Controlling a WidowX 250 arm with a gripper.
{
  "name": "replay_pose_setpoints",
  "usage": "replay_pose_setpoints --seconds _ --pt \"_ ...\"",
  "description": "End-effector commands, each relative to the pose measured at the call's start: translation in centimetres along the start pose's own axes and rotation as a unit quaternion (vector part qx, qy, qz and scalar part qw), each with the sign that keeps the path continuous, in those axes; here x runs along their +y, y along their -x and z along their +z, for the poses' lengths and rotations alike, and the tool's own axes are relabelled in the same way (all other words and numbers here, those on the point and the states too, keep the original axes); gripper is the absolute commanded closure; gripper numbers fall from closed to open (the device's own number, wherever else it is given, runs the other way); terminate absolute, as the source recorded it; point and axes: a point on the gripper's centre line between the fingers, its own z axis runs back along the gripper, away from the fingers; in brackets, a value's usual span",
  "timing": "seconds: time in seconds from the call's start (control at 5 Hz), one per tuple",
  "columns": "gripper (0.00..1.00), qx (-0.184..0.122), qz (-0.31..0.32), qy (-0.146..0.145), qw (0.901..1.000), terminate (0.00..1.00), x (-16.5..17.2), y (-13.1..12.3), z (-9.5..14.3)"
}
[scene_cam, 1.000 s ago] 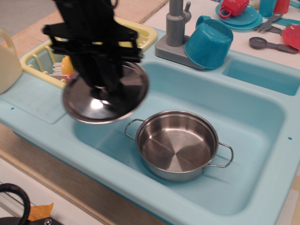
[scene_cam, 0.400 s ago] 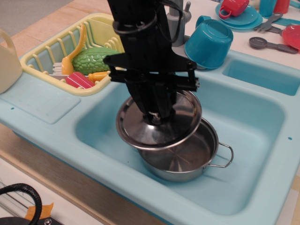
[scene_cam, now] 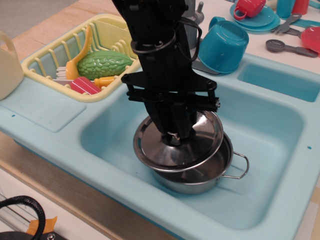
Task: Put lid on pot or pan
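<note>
The shiny steel lid (scene_cam: 165,150) hangs tilted over the steel pot (scene_cam: 210,175), which stands in the sink basin. The lid covers most of the pot's opening, shifted a little to the left, and the pot's right wire handle (scene_cam: 240,167) shows. My black gripper (scene_cam: 173,136) comes down from above and is shut on the lid's central knob. Whether the lid's rim touches the pot's rim cannot be told.
The light blue sink (scene_cam: 280,165) surrounds the pot. A yellow dish rack (scene_cam: 60,55) with a green vegetable (scene_cam: 102,62) and utensils stands at the back left. A teal cup (scene_cam: 222,45) lies by the grey faucet. Dishes sit at the back right.
My gripper has carried the lid from the left side of the sink rightward and down, and it is now over the pot and lower.
</note>
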Motion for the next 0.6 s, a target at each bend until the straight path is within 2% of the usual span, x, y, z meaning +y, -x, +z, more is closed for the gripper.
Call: replay_pose_setpoints --seconds 0.0,0.2,0.4 --pt "0.00 -0.006 -0.021 0.005 0.9997 0.00 -0.56 -0.31 -0.03" --pt "0.00 -0.006 -0.021 0.005 0.9997 0.00 -0.56 -0.31 -0.03" --pt "0.00 -0.006 -0.021 0.005 0.9997 1.00 -0.56 -0.31 -0.03"
